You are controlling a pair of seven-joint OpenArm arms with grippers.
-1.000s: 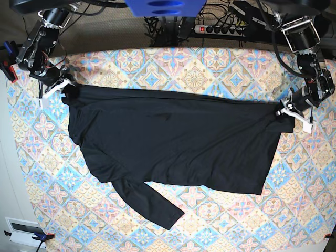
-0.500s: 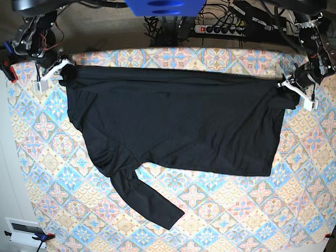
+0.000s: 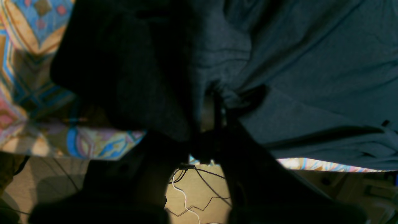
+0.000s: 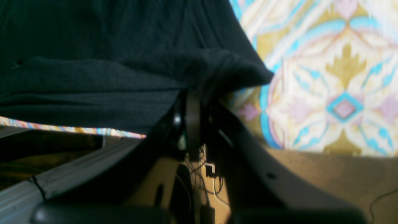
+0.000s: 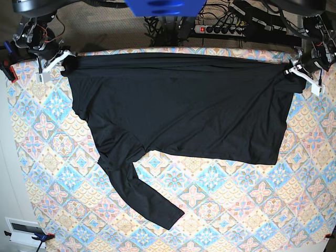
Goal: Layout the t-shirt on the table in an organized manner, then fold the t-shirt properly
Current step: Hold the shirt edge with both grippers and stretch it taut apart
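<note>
Though unprinted, t-shirt [image 5: 178, 110] pinched, patterned table [image 5: 236, 210]

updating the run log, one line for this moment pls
left gripper: shut on plain black thin-fabric t-shirt | right gripper: shut on t-shirt | patterned pastel table: one sleeve trailing

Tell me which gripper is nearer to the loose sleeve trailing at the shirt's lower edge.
Right. The right gripper grips the t-shirt on the side above the loose sleeve; the left gripper holds the opposite corner, far across the table.
</note>
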